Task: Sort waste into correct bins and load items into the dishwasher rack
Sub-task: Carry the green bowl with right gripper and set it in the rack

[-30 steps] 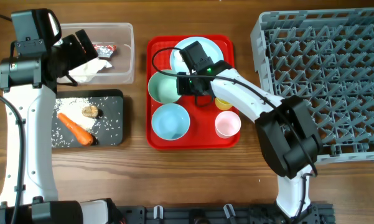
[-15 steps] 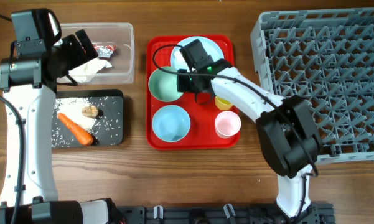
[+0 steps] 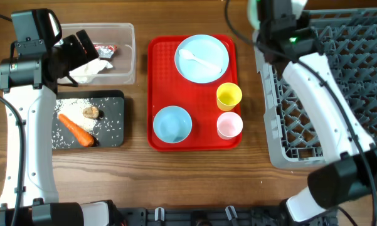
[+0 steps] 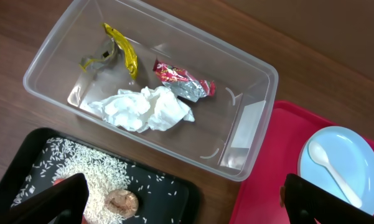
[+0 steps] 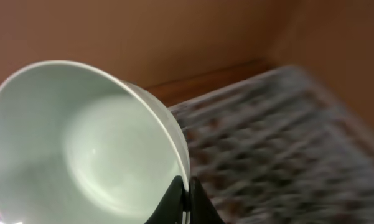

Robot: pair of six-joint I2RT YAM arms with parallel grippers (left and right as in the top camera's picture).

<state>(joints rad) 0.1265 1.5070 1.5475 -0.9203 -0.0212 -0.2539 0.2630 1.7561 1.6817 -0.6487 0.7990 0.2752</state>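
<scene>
**Left of the flat red tray point(image 3: 201, 103), far side.** The clear plastic rectangular tub point(image 4: 255, 112) holds the crumpled white tissue point(image 4: 143, 109), the red-and-white wrapper point(image 4: 180, 79) and the yellow scrap point(image 4: 126, 53). The left gripper point(image 4: 185, 193) hangs above the tub, fingers spread wide with nothing between them.

**Left of the tray, near side.** The black shallow rectangular tray point(image 3: 120, 95) carries the white rice grains point(image 3: 64, 104), the small brown food lump point(image 3: 90, 112) and the orange carrot point(image 3: 75, 130).

**On the tray.** A round pale blue plate point(image 3: 213, 45) with a white plastic spoon point(image 3: 201, 59) lying on it, a pale blue bowl point(image 3: 172, 123), a yellow cup point(image 3: 229, 96) and a pink cup point(image 3: 229, 125) — none racked yet.

**Right of the tray.** The large square grey plastic dishwasher rack point(image 3: 339, 81). By its far corner nearest the tray, the right gripper point(image 5: 187, 199) is closed on the rim of a second, pale greenish-blue bowl point(image 5: 93, 149), held aloft above the pegs. The rack is blurred in the wrist view.

**Handling, as judged.** The held bowl looks rigid, smooth-walled and light. A rim pinch carries it but leaves it free to pivot or slip — so it should go down slowly, on edge between pegs. Its material, and so its fragility, cannot be told.
</scene>
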